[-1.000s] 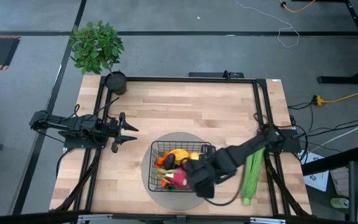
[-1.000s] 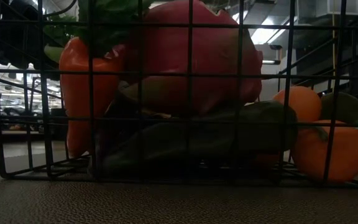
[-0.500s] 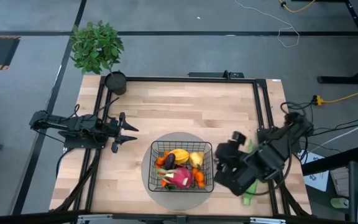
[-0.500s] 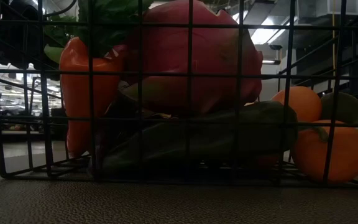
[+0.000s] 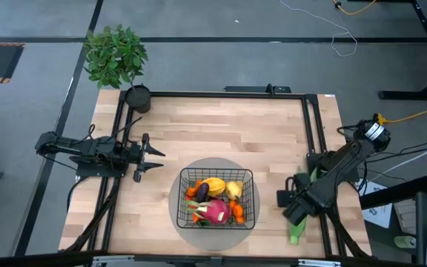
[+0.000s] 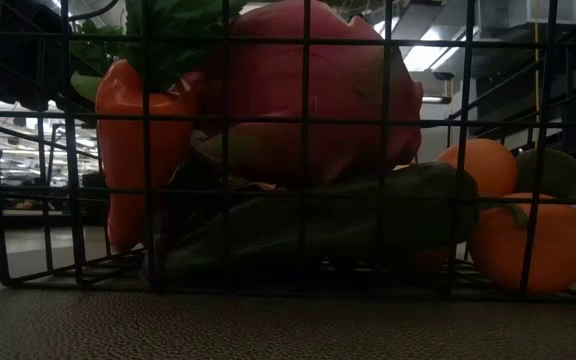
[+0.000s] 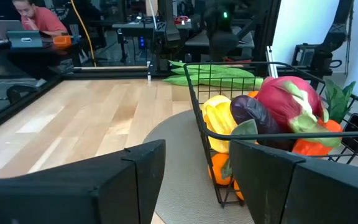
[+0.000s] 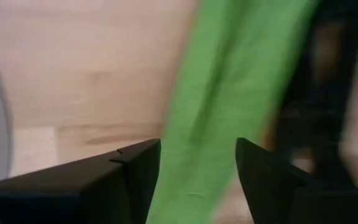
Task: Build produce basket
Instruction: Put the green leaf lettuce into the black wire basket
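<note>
Right gripper (image 5: 286,202), fingers spread and empty, hovers over one green husk (image 8: 229,93); one basket (image 5: 246,178) sits near.

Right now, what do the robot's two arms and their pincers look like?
Both arms are dark, near-black jointed segments with thin black cables along them. The left pincer ends in two slim pointed fingers. The right pincer looks blockier from above, and that arm has a pale ring at its elbow. Close up, the fingers are flat matte-black slabs.

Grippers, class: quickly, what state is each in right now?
Left gripper: open, holding nothing.
Right gripper: open, above the green husk, not gripping it.
</note>
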You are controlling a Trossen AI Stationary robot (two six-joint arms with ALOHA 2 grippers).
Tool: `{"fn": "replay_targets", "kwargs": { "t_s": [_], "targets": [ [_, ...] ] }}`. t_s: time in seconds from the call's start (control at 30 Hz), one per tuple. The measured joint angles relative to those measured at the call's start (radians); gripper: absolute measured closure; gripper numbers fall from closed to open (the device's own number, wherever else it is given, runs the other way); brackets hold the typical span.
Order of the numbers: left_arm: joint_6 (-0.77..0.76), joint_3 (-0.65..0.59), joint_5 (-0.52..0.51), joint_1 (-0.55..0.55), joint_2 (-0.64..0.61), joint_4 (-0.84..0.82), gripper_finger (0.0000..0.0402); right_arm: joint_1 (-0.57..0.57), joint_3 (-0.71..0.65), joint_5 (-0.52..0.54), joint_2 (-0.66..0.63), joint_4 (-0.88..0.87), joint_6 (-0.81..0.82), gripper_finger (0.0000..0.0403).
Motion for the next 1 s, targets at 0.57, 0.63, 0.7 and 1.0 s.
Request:
{"fn": "replay_targets", "kwargs": {
  "t_s": [0.57,0.63,0.7,1.0],
  "targets": [
    [0.000,0.000,0.000,0.000,0.000,0.000,0.0232,-0.002,-0.065,-0.051,0.002,0.040,0.015,0.0208],
    [0.000,0.000,0.000,0.000,0.000,0.000,0.0232,0.008,-0.066,-0.047,0.002,0.035,0.015,0.0208],
    [0.000,0.000,0.000,0.000,0.000,0.000,0.0232,0.013,-0.067,-0.046,0.016,0.030,0.014,0.0208],
    [0.000,0.000,0.000,0.000,0.000,0.000,0.0232,0.018,-0.069,-0.083,0.163,-0.020,0.002,0.0208]
  ]
}}
